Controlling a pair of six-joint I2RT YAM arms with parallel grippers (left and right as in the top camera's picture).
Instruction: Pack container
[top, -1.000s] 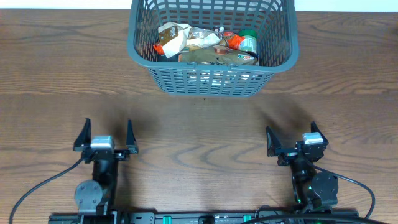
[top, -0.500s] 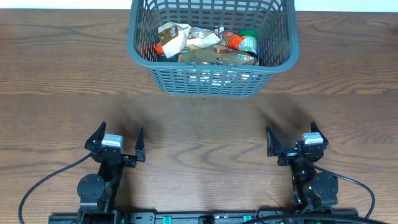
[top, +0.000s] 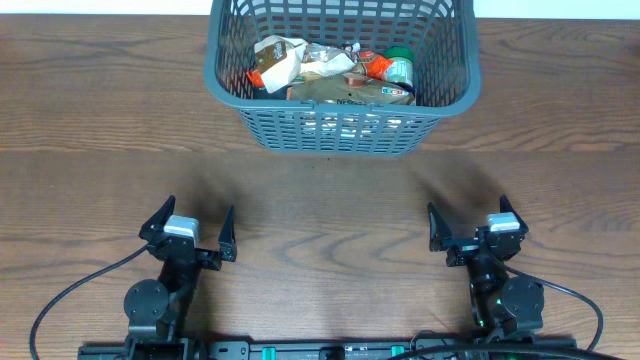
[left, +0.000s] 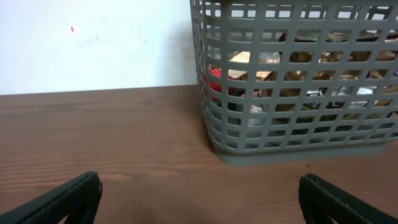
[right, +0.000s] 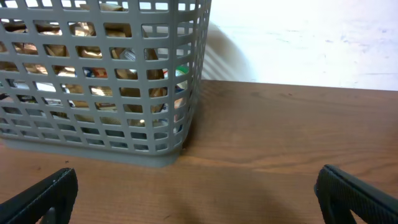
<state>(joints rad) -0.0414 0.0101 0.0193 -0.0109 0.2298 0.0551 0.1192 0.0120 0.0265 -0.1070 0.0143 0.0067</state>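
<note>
The grey-blue lattice basket (top: 220, 85) stands at the far middle of the wooden table, holding several food packets (top: 330, 75). It also shows in the left wrist view (left: 214, 134) and the right wrist view (right: 180, 134), the packets visible through its slots. My left gripper (top: 190, 228) is open and empty near the front left. My right gripper (top: 472, 228) is open and empty near the front right. Both are well short of the basket.
Bare brown wood lies between the grippers and the basket. A white wall (left: 93, 43) stands behind the table's far edge. Black cables (top: 60, 300) run from both arm bases at the front.
My left gripper has shifted slightly right and back toward the front edge, turning a little. The right arm and the basket have not moved.
</note>
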